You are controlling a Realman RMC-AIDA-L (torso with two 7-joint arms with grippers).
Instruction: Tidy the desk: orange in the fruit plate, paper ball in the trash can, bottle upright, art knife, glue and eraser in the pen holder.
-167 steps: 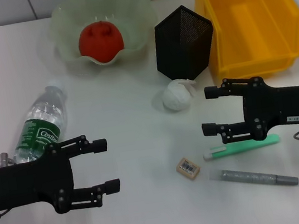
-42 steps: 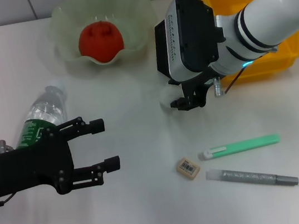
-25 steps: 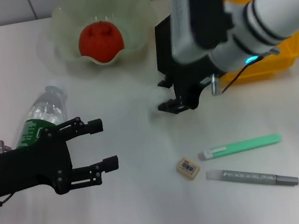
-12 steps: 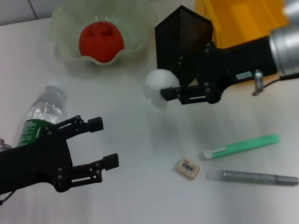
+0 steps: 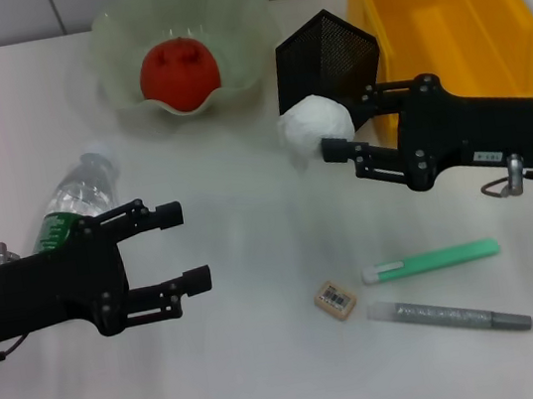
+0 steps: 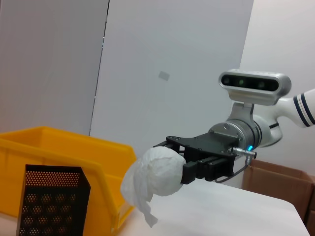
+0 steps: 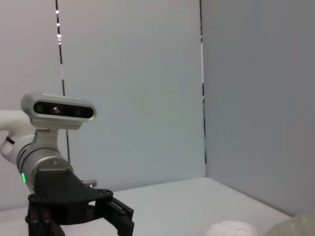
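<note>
My right gripper is shut on the white paper ball, holding it in the air just in front of the black mesh pen holder. The left wrist view shows the paper ball hanging from the right gripper, beside the yellow trash can. The trash can stands at the back right. The orange lies in the fruit plate. The bottle lies on its side by my open left gripper. The eraser, the green art knife and the silver glue lie at the front right.
The white desk carries everything. In the left wrist view the pen holder stands in front of the bin, and a cardboard box sits beyond the desk. The right wrist view shows my left gripper open over the desk.
The right gripper closed on the paper ball, raised it off the desk and turned level, then carried it a little right and back. The left arm has barely moved.
</note>
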